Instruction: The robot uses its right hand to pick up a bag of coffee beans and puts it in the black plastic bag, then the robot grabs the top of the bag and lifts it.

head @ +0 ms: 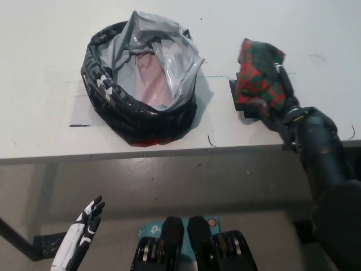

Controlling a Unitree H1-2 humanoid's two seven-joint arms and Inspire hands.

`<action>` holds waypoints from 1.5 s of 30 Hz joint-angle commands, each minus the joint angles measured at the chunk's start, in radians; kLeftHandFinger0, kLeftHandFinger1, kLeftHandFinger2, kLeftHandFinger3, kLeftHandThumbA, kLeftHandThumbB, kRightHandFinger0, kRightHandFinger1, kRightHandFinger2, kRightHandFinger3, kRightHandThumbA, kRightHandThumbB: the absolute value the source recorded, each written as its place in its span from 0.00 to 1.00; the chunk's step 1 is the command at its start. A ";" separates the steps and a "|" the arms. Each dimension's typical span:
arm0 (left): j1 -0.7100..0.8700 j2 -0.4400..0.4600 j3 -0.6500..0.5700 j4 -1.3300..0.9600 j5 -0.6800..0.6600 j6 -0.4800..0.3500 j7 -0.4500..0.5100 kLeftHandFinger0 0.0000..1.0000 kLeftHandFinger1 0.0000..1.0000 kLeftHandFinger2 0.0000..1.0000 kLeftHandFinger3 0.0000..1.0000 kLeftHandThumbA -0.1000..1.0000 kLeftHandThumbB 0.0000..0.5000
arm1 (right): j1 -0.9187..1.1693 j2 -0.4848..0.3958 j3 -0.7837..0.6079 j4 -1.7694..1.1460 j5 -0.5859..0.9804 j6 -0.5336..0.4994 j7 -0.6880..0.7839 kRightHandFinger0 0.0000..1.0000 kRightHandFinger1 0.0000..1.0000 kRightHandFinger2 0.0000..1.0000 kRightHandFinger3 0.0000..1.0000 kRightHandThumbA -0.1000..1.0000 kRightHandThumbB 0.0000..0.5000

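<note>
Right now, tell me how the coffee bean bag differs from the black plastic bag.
The coffee bean bag is patterned red and green; the black plastic bag is glossy black with a pale lining.
The coffee bean bag is closed and smaller; the plastic bag gapes open and is wider.
The right hand holds the coffee bean bag; the plastic bag sits untouched on the table.
Both are soft and crumpled.

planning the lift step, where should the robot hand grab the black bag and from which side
Grip the bunched grey lining standing above the black bag's rolled rim, coming from above on the right. It is the bag's highest loose part, nearest the right hand, which holds the coffee bag.
</note>
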 commanded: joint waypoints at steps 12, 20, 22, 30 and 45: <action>-0.001 0.025 0.002 -0.033 0.007 -0.014 -0.010 1.00 1.00 1.00 1.00 1.00 0.62 | -0.177 0.018 0.224 -0.324 0.120 0.160 0.057 0.00 0.08 0.62 1.00 0.00 0.17; -0.001 0.031 -0.005 -0.031 0.019 -0.019 -0.014 1.00 1.00 1.00 1.00 1.00 0.60 | -0.192 -0.017 0.351 -0.410 0.192 0.160 0.030 0.00 0.11 0.68 0.72 0.00 0.19; 0.000 0.032 -0.006 -0.030 0.022 -0.022 -0.013 1.00 1.00 1.00 1.00 1.00 0.60 | -0.197 -0.024 0.379 -0.419 0.212 0.160 0.012 0.00 0.10 0.68 1.00 0.00 0.09; 0.003 0.032 -0.015 -0.020 0.042 -0.027 -0.008 1.00 1.00 1.00 1.00 1.00 0.59 | -0.238 -0.022 0.522 -0.390 0.158 0.160 0.036 0.00 0.10 0.66 1.00 0.00 0.23; 0.000 0.034 -0.025 -0.032 0.052 -0.019 -0.018 1.00 1.00 1.00 1.00 1.00 0.61 | -0.378 0.046 0.631 -0.131 0.065 0.058 0.035 0.00 0.13 0.71 1.00 0.00 0.20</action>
